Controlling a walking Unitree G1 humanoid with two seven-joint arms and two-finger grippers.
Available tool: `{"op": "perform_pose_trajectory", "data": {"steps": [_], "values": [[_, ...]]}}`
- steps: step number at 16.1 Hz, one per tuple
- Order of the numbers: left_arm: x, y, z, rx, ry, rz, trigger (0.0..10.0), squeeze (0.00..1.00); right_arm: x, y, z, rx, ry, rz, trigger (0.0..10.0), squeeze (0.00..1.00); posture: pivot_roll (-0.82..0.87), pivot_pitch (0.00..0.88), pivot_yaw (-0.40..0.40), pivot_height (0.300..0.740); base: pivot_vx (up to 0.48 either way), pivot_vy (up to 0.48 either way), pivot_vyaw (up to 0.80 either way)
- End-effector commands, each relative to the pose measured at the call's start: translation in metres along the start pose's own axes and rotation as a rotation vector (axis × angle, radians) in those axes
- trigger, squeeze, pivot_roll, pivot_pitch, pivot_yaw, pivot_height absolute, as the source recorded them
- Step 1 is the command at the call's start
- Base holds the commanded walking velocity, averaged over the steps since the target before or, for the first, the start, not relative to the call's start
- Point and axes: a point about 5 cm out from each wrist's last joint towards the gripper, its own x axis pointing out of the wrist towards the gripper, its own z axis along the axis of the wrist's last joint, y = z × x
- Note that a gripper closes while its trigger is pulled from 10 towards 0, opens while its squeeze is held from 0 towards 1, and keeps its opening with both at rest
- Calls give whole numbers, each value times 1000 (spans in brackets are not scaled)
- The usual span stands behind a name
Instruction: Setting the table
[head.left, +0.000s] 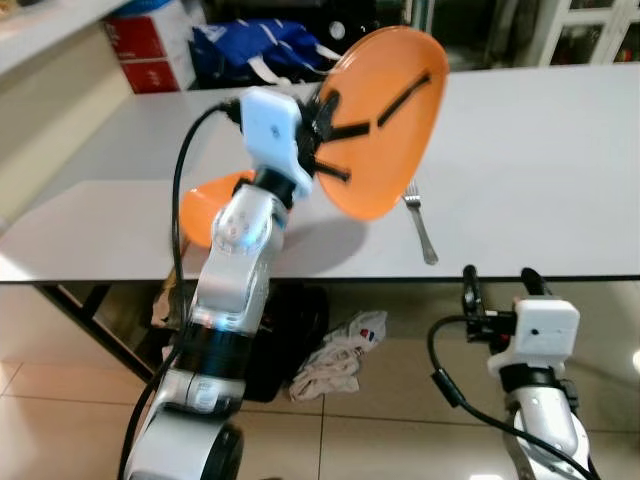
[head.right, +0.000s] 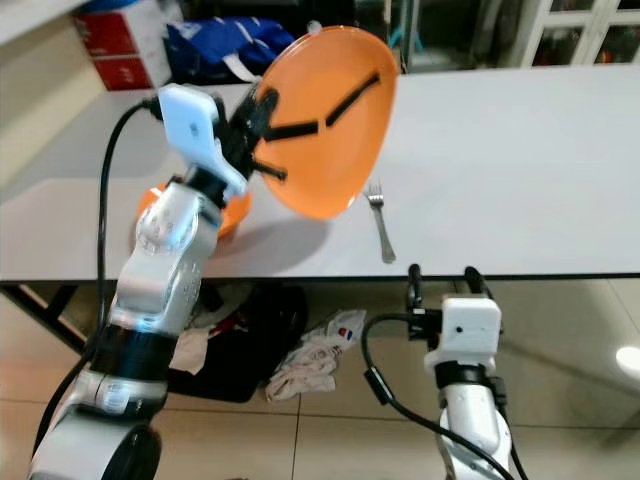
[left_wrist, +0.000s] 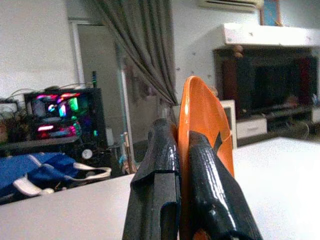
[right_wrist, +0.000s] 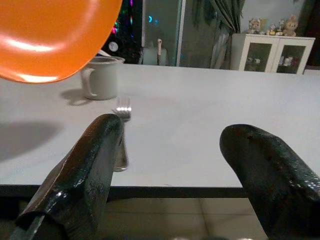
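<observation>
Far left on the white table (head.left: 520, 170), a second orange dish (head.left: 205, 205) lying flat behind the left arm, seemingly spare stock. Just right of it, left gripper (head.left: 335, 135) clenched on the rim of an orange plate (head.left: 385, 120), carried tilted almost on edge above the near table edge, probably for setting down beside the fork (head.left: 420, 228). Farther right and lower, below the table edge, right gripper (head.left: 497, 285) parted and empty, apparently waiting, fork lying just beyond its fingers
</observation>
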Motion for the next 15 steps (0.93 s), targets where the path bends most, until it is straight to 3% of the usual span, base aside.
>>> {"op": "perform_pose_trajectory", "data": {"steps": [1,2,4,5,9,15], "values": [[6,8,-1,-47,16,49,0,0,1,4,3,7,-6,11,10000,0,-80,0,110,740,0,0,0],[17,18,-20,-157,112,118,0,0,0,3,4,7,-7,9,10000,0,-89,0,107,740,0,0,0],[20,18,-37,-245,192,151,0,0,-1,3,5,4,-5,13,10000,0,-94,0,105,740,0,0,0],[20,11,-57,-387,283,194,0,0,-3,3,5,1,-1,24,10000,0,-111,0,103,740,0,0,0],[12,6,-89,-623,427,322,0,0,-7,0,6,-11,5,24,10000,0,-131,0,101,740,0,0,0],[11,12,-94,-626,448,381,0,0,-9,-1,6,-15,14,35,10000,0,-129,0,99,740,0,0,0]]}}
